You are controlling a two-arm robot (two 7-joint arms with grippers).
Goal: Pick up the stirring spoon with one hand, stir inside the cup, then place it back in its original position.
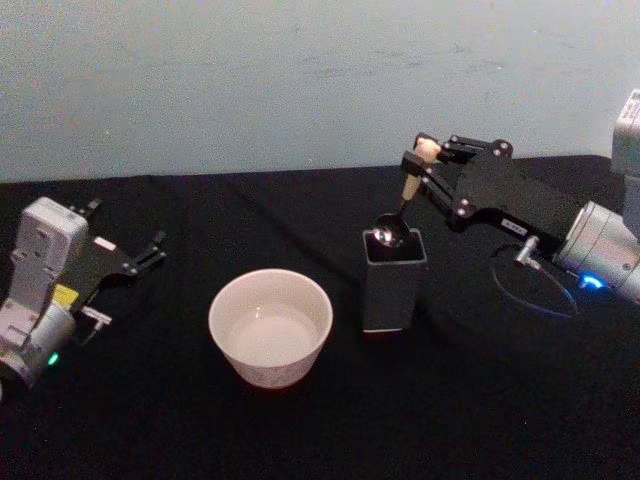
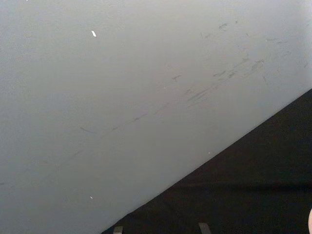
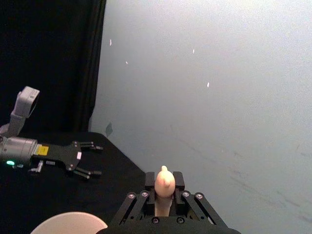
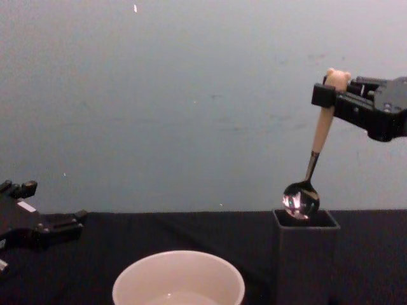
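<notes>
Your right gripper (image 1: 425, 158) reaches in from the 3 o'clock side of the head view and has its jaws closed on the stirring spoon (image 1: 405, 195), pinching the pale peach handle just under the little bear head, which pokes out above the fingers in the right wrist view. The spoon hangs tilted: seen from the chest, the handle leans toward 1 o'clock from its shiny round bowl. That bowl sits right at the mouth of the dark grey square holder (image 1: 393, 290), mostly above the rim; you cannot tell whether it touches the holder's edge. The holder stands upright on the black tabletop (image 1: 300, 215), just beside the cream cup (image 1: 268, 370) at the cup's 3 o'clock, the two close but apart. The cup stands upright near the middle of the tabletop, well clear of the spoon. Your left gripper (image 1: 128, 228) rests low over the tabletop at the cup's 9 o'clock, well apart from it, with its jaws spread wide and nothing between them.
</notes>
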